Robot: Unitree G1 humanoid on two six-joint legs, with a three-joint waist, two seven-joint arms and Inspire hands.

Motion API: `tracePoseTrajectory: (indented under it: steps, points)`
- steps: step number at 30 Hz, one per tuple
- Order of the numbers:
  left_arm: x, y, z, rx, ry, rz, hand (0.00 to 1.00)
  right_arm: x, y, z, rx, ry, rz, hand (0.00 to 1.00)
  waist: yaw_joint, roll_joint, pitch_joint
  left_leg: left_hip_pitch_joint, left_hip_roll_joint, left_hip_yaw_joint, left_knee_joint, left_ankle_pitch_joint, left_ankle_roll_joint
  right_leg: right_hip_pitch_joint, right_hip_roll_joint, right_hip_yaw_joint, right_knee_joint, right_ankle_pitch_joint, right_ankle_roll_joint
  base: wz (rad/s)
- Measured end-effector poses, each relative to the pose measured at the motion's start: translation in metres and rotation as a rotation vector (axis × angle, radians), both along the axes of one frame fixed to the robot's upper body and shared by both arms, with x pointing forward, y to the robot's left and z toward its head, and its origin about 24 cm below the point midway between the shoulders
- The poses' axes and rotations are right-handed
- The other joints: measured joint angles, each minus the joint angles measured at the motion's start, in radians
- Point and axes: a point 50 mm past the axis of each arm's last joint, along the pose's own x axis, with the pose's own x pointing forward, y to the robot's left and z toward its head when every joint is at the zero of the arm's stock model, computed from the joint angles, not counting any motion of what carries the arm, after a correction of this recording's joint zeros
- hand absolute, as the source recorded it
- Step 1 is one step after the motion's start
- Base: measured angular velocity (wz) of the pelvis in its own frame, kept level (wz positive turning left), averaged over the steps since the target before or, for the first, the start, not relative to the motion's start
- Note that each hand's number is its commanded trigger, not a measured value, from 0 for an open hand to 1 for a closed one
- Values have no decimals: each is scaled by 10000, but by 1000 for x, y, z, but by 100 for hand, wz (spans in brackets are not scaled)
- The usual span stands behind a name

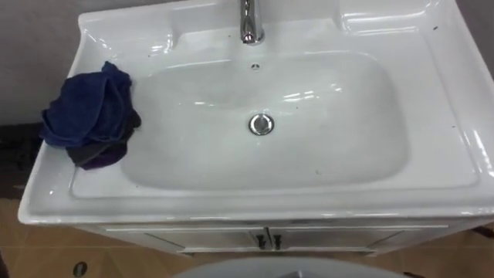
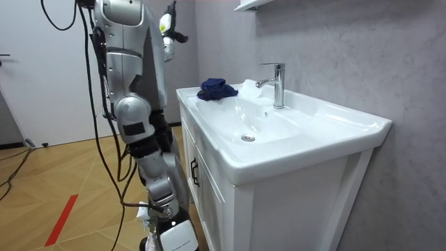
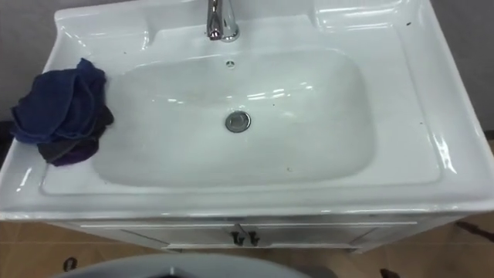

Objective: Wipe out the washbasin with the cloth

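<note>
You are standing at the front of a white ceramic basin (image 1: pixel 436 116) set on a white cabinet (image 2: pixel 209 202) with two small dark door handles. The crumpled dark blue cloth (image 1: pixel 86 114) lies on the basin's left rim, its right edge hanging just over the bowl. A chrome tap (image 1: pixel 250 23) stands at the far middle, and a round chrome drain (image 1: pixel 261 123) sits in the bowl's centre. In the room view a hand (image 2: pixel 169 38) is raised at chest height, well apart from the cloth. You cannot tell which hand it is or how its fingers are set.
</note>
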Motion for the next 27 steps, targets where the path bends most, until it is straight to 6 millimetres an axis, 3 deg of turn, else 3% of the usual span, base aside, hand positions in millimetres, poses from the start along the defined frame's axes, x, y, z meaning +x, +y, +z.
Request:
tracePoseTrajectory:
  steps: [6,9,12,14,18,20,23,27]
  points:
    - [-32,12,-21,-567,428,632,0,3,-3,1,9,-62,61,0,356,-87,-33,-44,-82,-167,22,3,5,-87,-124,-170,9,-105,54,9]
    - [-61,18,-64,-2675,953,1317,0,10,-5,2,-36,-256,310,0,340,-91,-46,-93,-140,-332,23,7,13,-107,-158,-263,20,-141,101,9]
    - [-92,15,-118,-5001,1966,2359,0,11,-1,1,125,-203,540,0,309,-145,-57,-104,-210,-540,17,30,52,-64,-255,-377,65,-210,144,19]
    - [-124,5,-162,-7125,3016,3330,0,9,1,1,297,-153,571,0,269,-274,-58,-108,-269,-642,16,32,55,-99,-282,-414,198,-302,182,8]
    - [-163,-21,-205,-9258,4150,4451,0,4,9,-3,780,244,591,0,257,-640,-32,-36,-286,-694,-9,32,56,63,-314,-534,221,-377,201,10]
    - [-189,-44,-232,-10769,5148,5230,0,1,12,-4,977,470,613,0,262,-871,-61,37,-283,-718,-26,19,75,146,-306,-513,176,-385,204,0]
    - [-214,-71,-254,-12459,6123,5969,0,-5,15,-5,1237,714,654,0,255,-956,-34,218,-253,-735,-171,-32,160,262,-282,-451,165,-407,229,1]
    - [-233,-87,-265,-13687,6803,6435,0,-14,19,-7,1746,1117,585,0,231,-955,4,272,-237,-640,-298,-79,241,250,-289,-361,221,-418,240,-3]
